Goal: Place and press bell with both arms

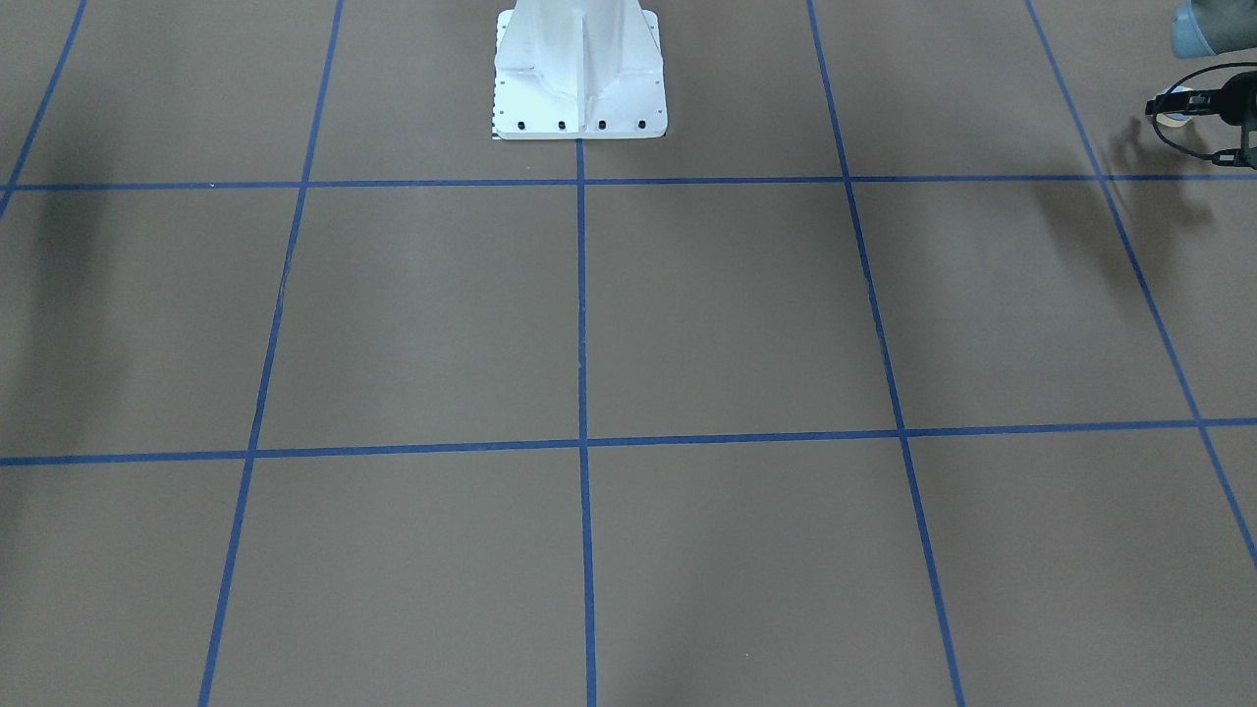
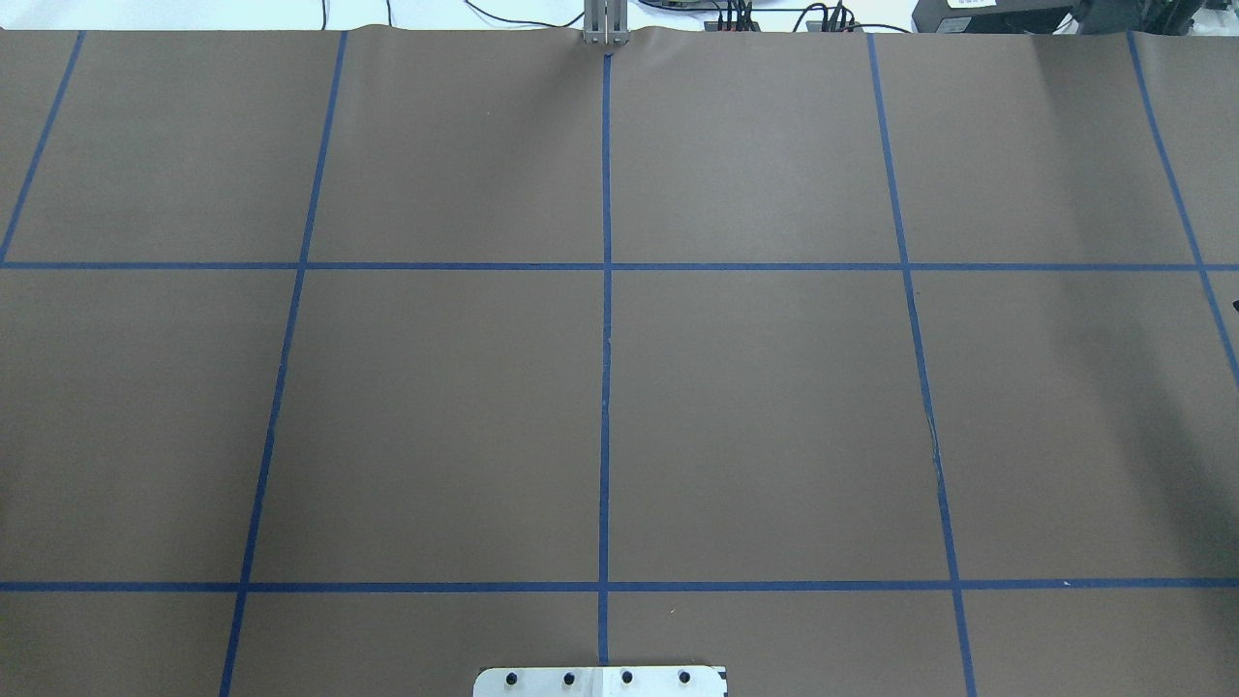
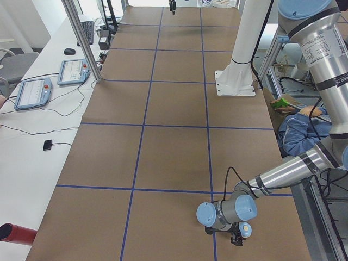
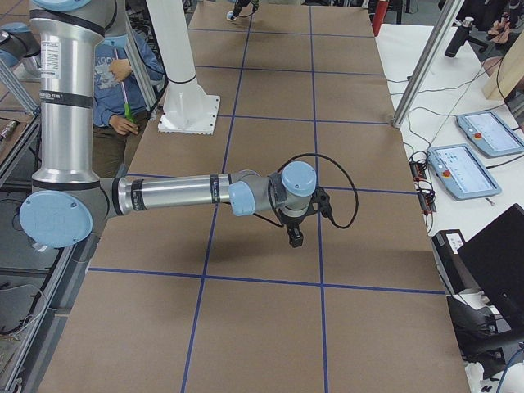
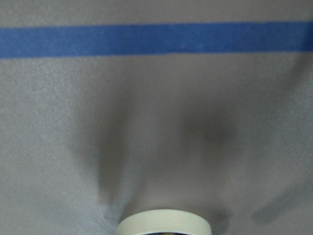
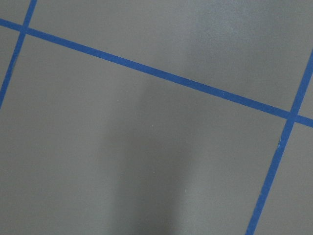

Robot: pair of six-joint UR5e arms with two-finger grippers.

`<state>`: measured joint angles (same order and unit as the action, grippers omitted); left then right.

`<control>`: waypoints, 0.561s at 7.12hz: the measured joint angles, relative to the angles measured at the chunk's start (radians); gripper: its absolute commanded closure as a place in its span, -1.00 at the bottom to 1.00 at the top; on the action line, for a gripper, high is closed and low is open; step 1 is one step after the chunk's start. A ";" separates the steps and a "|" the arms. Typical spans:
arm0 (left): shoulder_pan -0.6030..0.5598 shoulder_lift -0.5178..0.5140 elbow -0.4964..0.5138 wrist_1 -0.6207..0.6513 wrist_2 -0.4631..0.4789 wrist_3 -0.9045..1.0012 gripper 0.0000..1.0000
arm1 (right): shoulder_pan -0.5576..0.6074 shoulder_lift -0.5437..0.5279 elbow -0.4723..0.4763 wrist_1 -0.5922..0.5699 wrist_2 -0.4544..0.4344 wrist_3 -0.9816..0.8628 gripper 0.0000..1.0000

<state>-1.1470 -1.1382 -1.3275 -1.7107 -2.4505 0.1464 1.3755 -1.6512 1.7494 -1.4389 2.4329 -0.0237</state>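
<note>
The bell (image 1: 1175, 104) shows at the far right edge of the front view, light blue with a cream base, on the brown table. My left gripper (image 1: 1200, 99) is black and open over it. The left wrist view shows only the bell's cream rim (image 5: 164, 224) at the bottom edge, below a dark shadow. In the left side view the left gripper (image 3: 237, 237) hangs low near the table's near end with the bell (image 3: 244, 229) beside it. My right gripper (image 4: 294, 237) hovers over the table in the right side view; it is open.
The brown table (image 2: 755, 407) carries a grid of blue tape lines (image 2: 605, 387). The white bolted pedestal (image 1: 579, 74) stands at the robot's side. Tablets (image 4: 463, 168) and cables lie on the white bench beside the table. A seated person (image 3: 299, 128) is behind the robot.
</note>
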 measured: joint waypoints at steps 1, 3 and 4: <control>0.002 0.000 0.007 -0.001 -0.001 0.000 -0.98 | -0.002 0.000 0.001 0.000 0.000 0.002 -1.00; 0.004 0.000 0.013 -0.003 -0.001 0.001 -0.75 | -0.004 -0.001 0.002 0.000 0.000 0.004 -1.00; 0.004 0.000 0.014 -0.004 -0.001 0.000 -0.64 | -0.006 -0.001 0.002 0.000 0.000 0.004 -1.00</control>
<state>-1.1429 -1.1382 -1.3139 -1.7147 -2.4513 0.1466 1.3700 -1.6521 1.7516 -1.4389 2.4329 -0.0200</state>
